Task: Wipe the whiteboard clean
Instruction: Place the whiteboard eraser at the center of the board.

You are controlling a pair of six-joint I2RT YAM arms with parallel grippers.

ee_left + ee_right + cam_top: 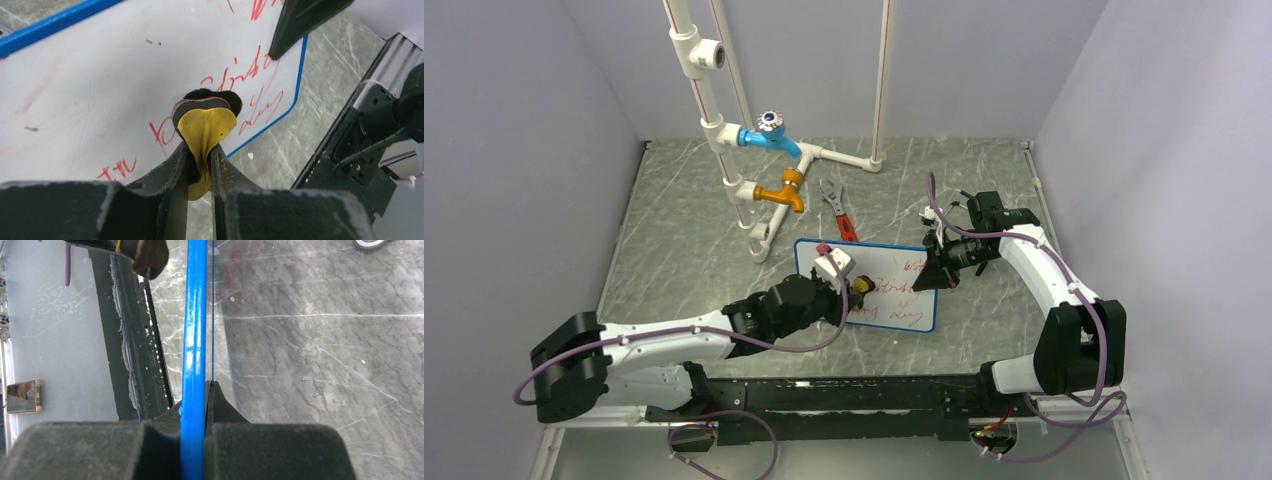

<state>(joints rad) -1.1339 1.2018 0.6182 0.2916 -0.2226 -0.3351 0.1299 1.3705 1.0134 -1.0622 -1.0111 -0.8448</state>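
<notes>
- Whiteboard (882, 262) held up off table (684, 250), centre, between both arms.
- Blue frame (194, 340) at right edge pinched by right gripper (200, 405), jaws fully closed on it. Likely done so board is braced against moving under wiping.
- Yellow-black eraser pad (205, 125) clamped narrowly in left gripper (200, 165) and pressed on board face.
- Red writing (250, 97) seen at right and near side; left area only faintly smeared.

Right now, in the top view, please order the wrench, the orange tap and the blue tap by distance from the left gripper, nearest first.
1. Wrench, centre, lying flat.
2. Orange tap, left of it.
3. Blue tap, higher up, farthest back.
</notes>
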